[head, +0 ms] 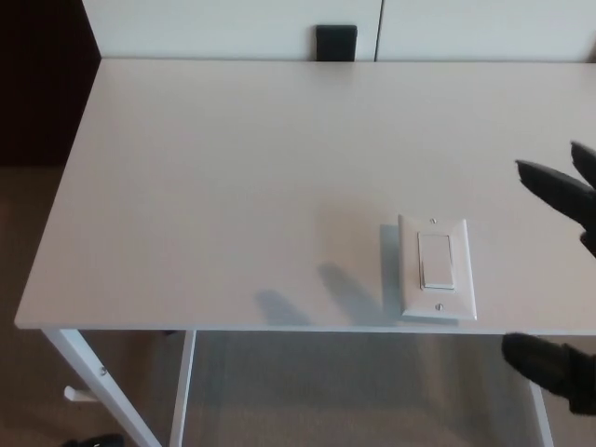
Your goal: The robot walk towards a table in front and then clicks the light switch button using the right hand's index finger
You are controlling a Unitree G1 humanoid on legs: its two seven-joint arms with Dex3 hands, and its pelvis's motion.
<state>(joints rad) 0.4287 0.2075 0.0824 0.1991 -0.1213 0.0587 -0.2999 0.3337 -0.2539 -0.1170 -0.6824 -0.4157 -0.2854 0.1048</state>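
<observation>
Two dark fingers (551, 184) of the right hand (563, 191) showing at the picture's right edge, spread apart, holding nothing, raised above the table (233, 186) and pointing toward picture left. Rest of the hand cut off by the frame; a third black piece, likely the thumb (549, 365), low in the right corner, in front of the table's near edge, blurred and hard to make out. Open, then, as far as can be seen, with a wide gap between the upper fingers and the lower piece. Not touching the switch; fingertips up and to the right of it, apart from it.

Light switch (438, 267) lying flat on the white tabletop, close to the near edge, right of centre: white plate with a white rocker in the middle and a small screw above and below. Soft shadows of the fingers falling on the tabletop left of the plate, near the front edge.

Table cut off on the right; white leg (98, 377) visible under the near left corner, another thin one beside it. Small black rectangle (336, 42) beyond the far edge, against white panels, too small to identify. Dark area at upper left, brownish floor below. Left hand barely in view, a dark tip at the bottom edge near the left corner.
</observation>
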